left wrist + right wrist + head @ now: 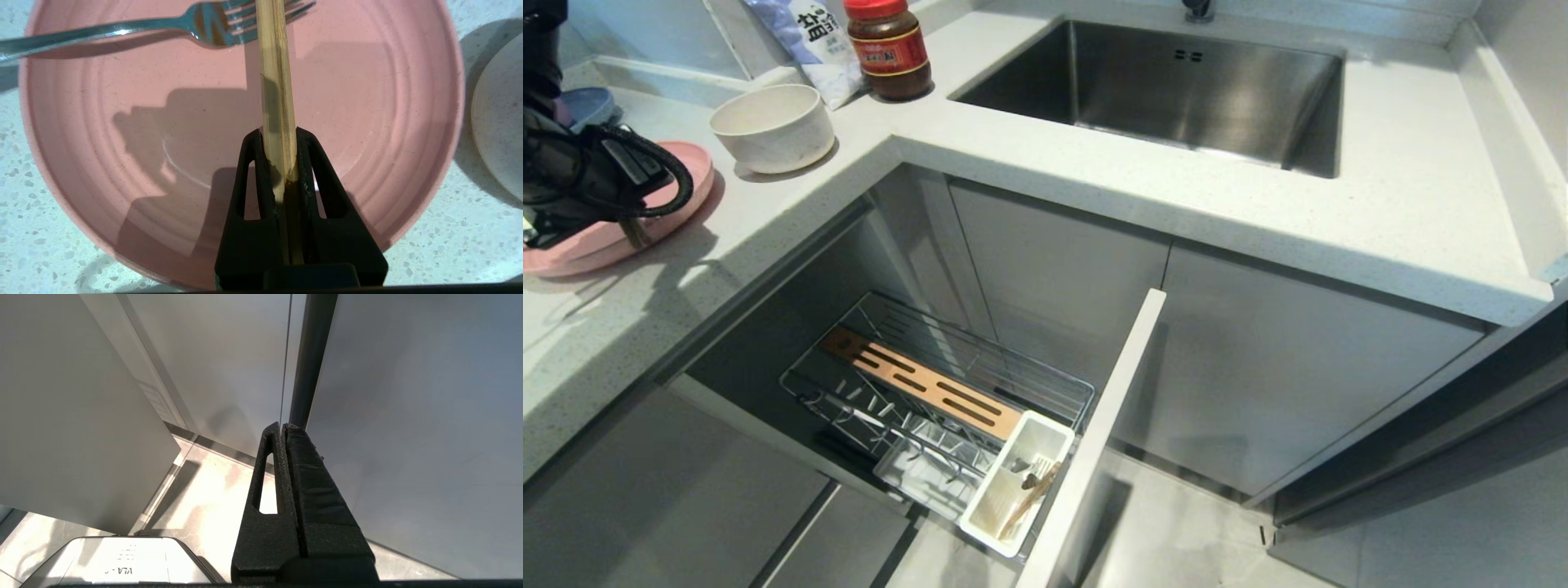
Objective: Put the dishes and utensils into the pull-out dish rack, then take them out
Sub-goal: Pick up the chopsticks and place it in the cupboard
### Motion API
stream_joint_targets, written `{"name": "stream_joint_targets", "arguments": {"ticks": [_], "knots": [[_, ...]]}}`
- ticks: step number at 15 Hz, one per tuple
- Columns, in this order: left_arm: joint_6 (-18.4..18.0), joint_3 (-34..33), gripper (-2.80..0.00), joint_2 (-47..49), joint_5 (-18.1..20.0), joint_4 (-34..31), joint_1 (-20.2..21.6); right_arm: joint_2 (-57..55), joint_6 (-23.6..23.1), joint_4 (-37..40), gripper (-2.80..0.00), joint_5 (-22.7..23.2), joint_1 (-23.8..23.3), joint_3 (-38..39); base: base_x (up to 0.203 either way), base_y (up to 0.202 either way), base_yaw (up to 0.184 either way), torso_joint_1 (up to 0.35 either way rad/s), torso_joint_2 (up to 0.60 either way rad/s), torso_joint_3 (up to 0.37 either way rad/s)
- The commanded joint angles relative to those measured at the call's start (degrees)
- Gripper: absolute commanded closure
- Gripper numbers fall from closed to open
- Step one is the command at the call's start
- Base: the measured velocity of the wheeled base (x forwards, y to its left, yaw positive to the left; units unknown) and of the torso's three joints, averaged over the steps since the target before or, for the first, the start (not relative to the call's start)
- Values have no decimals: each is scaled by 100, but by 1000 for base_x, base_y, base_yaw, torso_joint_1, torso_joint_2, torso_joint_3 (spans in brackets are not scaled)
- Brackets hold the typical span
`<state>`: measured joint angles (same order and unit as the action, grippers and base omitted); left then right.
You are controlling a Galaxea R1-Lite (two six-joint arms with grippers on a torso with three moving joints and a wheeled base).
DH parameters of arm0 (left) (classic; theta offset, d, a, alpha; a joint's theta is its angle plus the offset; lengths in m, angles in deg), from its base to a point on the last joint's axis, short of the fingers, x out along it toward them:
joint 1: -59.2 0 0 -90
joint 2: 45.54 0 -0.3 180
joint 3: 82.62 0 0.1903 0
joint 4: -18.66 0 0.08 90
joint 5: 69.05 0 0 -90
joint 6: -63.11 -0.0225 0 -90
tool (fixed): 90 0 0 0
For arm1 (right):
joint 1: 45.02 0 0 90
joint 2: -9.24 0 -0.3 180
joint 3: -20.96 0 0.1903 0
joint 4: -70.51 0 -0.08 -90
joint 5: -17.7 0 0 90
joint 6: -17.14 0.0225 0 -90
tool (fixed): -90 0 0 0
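Note:
In the left wrist view my left gripper (279,136) is shut on a pair of light-wood chopsticks (274,73), which run out ahead of the fingers just above the pink plate (122,163). The silver fork (122,30) lies across the plate's far side, its tines beside the chopsticks. The cream bowl (772,126) stands beside the plate (690,192) on the counter. The left arm (580,180) covers most of the plate in the head view. The pull-out dish rack (947,384) stands open below. Its white cutlery tray (1045,433) holds another chopstick (1031,496) and a metal utensil (1023,472). My right gripper (282,426) is shut and empty, low beside the cabinet fronts.
The steel sink (1176,90) is set in the counter at the back right. A red-lidded jar (890,49) and a printed bag (809,41) stand behind the bowl. A blue dish (584,104) sits at the far left. The rack's pale front panel (1111,408) juts out over the floor.

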<state>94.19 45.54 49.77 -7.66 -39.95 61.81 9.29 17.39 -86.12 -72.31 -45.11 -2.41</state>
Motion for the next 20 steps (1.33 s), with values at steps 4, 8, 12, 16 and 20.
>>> {"name": "stream_joint_targets", "arguments": {"ticks": [4,8,12,16,20], "knots": [[43,22,0,-750,2,-1,-111,21,1,0,0,-1,1,9,0,0,0,0,0,0],[300,-83,0,-1561,12,5,-1051,21,1,0,0,0,1,9,0,0,0,0,0,0],[496,-440,0,-2254,13,175,-2516,21,1,0,0,1,1,9,0,0,0,0,0,0],[534,-973,0,-2556,16,397,-4147,21,1,0,0,1,1,9,0,0,0,0,0,0],[739,-1584,0,-2265,510,137,-5022,21,1,0,0,-8,1,9,0,0,0,0,0,0]]}}
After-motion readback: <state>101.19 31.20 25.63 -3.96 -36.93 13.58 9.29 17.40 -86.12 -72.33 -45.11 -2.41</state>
